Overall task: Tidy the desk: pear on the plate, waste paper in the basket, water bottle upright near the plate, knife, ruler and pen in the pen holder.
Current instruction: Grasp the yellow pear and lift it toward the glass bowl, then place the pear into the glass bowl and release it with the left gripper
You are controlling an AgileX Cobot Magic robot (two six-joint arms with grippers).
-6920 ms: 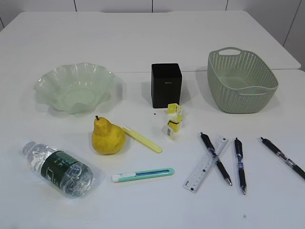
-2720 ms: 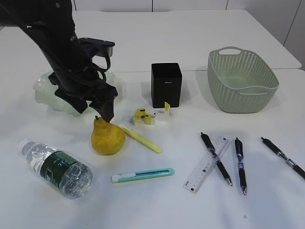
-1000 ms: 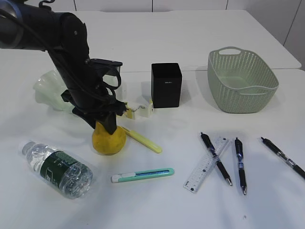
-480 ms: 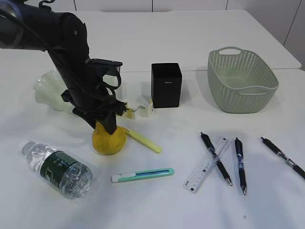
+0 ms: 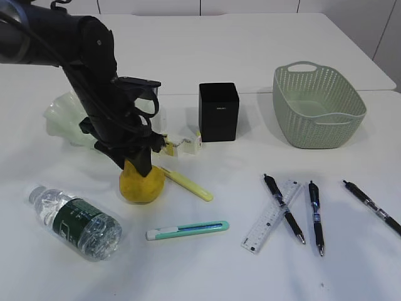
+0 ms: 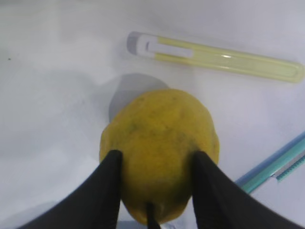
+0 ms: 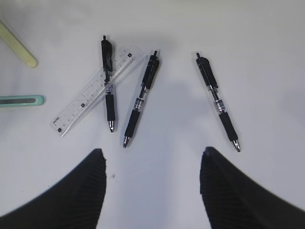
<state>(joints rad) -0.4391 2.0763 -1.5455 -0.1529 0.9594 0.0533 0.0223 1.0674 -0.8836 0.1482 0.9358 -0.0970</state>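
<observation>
The yellow pear [image 5: 143, 184] sits on the white desk [image 5: 207, 269], and my left gripper [image 5: 139, 164] comes down on it from above. In the left wrist view both black fingers [image 6: 107, 191] press the sides of the pear [image 6: 159, 138], so my left gripper [image 6: 156, 160] is shut on it. The plate [image 5: 61, 119] lies behind the arm, partly hidden. The water bottle [image 5: 78, 222] lies on its side at the front left. My right gripper [image 7: 152, 167] hangs open over bare desk, near the ruler [image 7: 88, 93] and three pens [image 7: 140, 98].
The waste paper [image 5: 182, 145] lies left of the black pen holder [image 5: 218, 111]. The basket [image 5: 313, 128] stands at the back right. A yellow knife [image 5: 186, 182] and a teal knife [image 5: 188, 229] lie right of and in front of the pear. The ruler [image 5: 270, 216] lies under one pen [image 5: 283, 207].
The left arm came in and lowered onto the pear, and the waste paper slid left toward the pen holder's corner. Over the last second the fingers only tightened slightly.
</observation>
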